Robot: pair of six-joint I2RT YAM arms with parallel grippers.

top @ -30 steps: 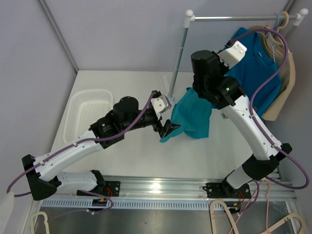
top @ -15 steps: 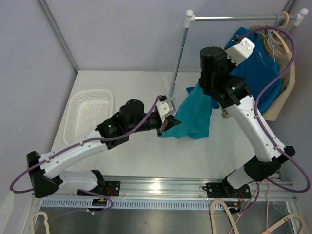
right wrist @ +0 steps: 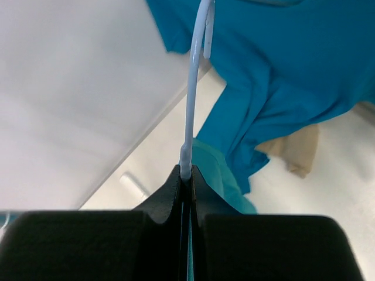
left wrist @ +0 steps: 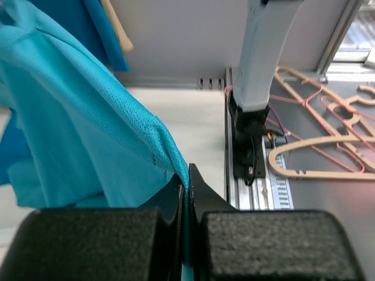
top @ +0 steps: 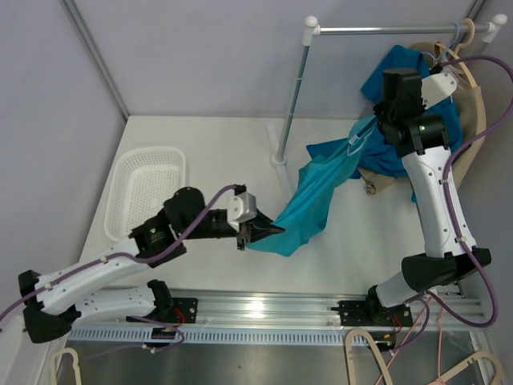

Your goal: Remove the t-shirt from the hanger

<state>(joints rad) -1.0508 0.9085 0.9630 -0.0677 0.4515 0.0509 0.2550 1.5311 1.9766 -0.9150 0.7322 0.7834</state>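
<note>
A teal t-shirt (top: 313,200) hangs stretched in a long diagonal between my two grippers. Its upper end sits on a thin white hanger (top: 353,144). My right gripper (top: 370,127) is shut on the hanger's wire and holds it high beside the rail. In the right wrist view the hanger (right wrist: 193,88) rises straight from the shut right gripper (right wrist: 186,174), with the t-shirt (right wrist: 215,171) just behind. My left gripper (top: 263,232) is shut on the shirt's lower edge, well above the table. The left wrist view shows the t-shirt (left wrist: 76,117) pinched in the left gripper (left wrist: 186,182).
A white basket (top: 144,188) lies at the table's left. A clothes rail (top: 385,30) on a post (top: 292,88) carries a darker blue shirt (top: 409,68) and a beige garment (top: 473,120). Wooden hangers (left wrist: 328,146) lie beyond the table's near edge, by the right arm's base (left wrist: 249,134).
My left gripper has shut on the shirt's edge and drawn back to the near left. The right arm carried the hanger right and slightly down, pulling the shirt taut.
</note>
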